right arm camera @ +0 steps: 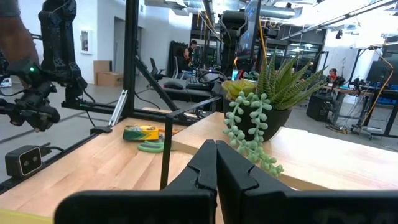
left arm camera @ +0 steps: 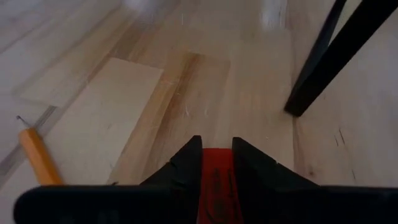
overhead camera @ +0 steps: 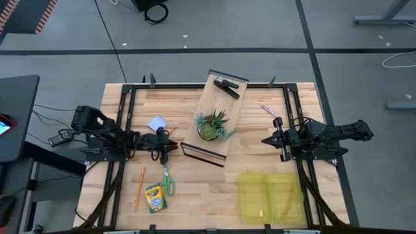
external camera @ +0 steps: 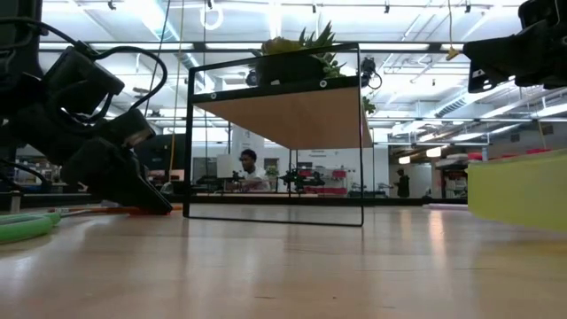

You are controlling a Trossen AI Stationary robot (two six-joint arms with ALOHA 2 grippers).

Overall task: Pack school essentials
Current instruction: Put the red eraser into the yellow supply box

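Now my left fingers (left arm camera: 216, 163) are clamped on a red item low over the counter (overhead camera: 208, 188).
An orange pencil (left arm camera: 38, 155) lies just beside them; crayon box (overhead camera: 155, 197) and scissors (overhead camera: 168, 182) wait nearby. My right fingers (right arm camera: 215, 163) hang clenched, empty. I judge the shallow pinch could slip on lifting.

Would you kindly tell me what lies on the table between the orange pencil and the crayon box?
Nothing: in the high view, only bare wood separates the orange pencil from the crayon box.
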